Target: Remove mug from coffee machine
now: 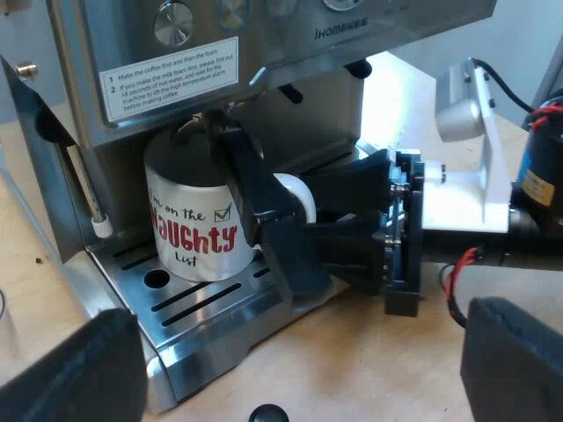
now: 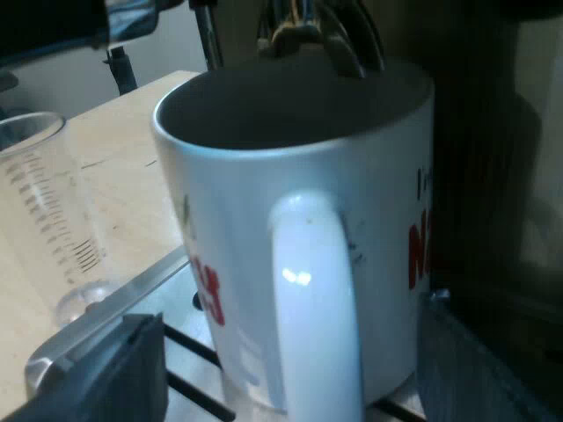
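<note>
**A:** Where does the mug sit?

**B:** The white ceramic mug with red and black lettering stands upright on the slotted steel drip tray at the foot of the brushed-steel espresso machine. It is directly under the machine's metal spouts, which hang just over its mouth.

**A:** And its handle?

**B:** The white loop handle points away from the machine, toward the right gripper.

**A:** What is that claw doing?

**B:** Its two black fingers are spread, one on each side of the handle, and they reach along the mug's wall. One finger lies close against the mug's side. I cannot tell whether either finger presses on the mug. The mug's base rests flat on the tray.

**A:** The left gripper?

**B:** The left gripper hangs off the machine's front, over the pale wooden table. Its fingers are wide apart and grip nothing, and it faces the tray and the mug.

**A:** Anything else by the machine?

**B:** A thin steel steam wand with a white tip hangs at the machine's front, near the mug but apart from it. A clear measuring glass with printed marks stands on the table just beside the tray. A white instruction label sits on the machine's front panel above the mug.
</note>
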`<state>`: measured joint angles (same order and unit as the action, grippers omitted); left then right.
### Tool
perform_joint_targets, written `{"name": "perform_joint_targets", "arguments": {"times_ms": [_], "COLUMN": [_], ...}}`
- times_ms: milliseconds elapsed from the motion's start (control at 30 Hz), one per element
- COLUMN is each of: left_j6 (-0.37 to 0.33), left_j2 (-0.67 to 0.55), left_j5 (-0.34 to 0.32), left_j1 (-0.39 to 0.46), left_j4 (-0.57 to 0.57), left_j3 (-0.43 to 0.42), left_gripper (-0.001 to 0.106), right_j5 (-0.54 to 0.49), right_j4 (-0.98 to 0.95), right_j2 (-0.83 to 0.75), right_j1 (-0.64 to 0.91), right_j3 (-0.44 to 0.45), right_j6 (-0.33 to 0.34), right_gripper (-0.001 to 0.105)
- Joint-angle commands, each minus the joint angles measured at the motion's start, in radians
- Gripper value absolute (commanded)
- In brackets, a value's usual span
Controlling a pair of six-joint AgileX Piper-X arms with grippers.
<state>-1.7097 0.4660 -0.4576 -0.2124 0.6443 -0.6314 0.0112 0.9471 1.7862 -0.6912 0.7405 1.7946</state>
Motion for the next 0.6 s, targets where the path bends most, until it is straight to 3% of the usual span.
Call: {"name": "perform_joint_targets", "arguments": {"times_ms": [33,367,467,533,600], "left_j6": [0.002,0.002,0.002,0.002,0.002], "left_j2": [0.001,0.001,0.001,0.001,0.001], "left_j5": [-0.011,-0.011,-0.011,-0.011,-0.011], "left_j1": [-0.005,-0.005,-0.005,-0.005,-0.005], "left_j4": [-0.019,-0.019,-0.019,-0.019,-0.019], "left_j3": [-0.006,-0.006,-0.006,-0.006,-0.006], "left_gripper": [0.087,0.087,0.087,0.087,0.087], "right_j5": [0.008,0.008,0.008,0.008,0.008], "right_j4": [0.014,0.002,-0.001,-0.001,-0.001], "right_j2": [0.019,0.05,0.05,0.05,0.05], "right_j1": [0.0,0.0,0.002,0.002,0.002], "right_j3": [0.024,0.055,0.055,0.055,0.055], "right_j6": [0.004,0.004,0.004,0.004,0.004], "right_gripper": [0.062,0.061,0.049,0.032,0.021]}}
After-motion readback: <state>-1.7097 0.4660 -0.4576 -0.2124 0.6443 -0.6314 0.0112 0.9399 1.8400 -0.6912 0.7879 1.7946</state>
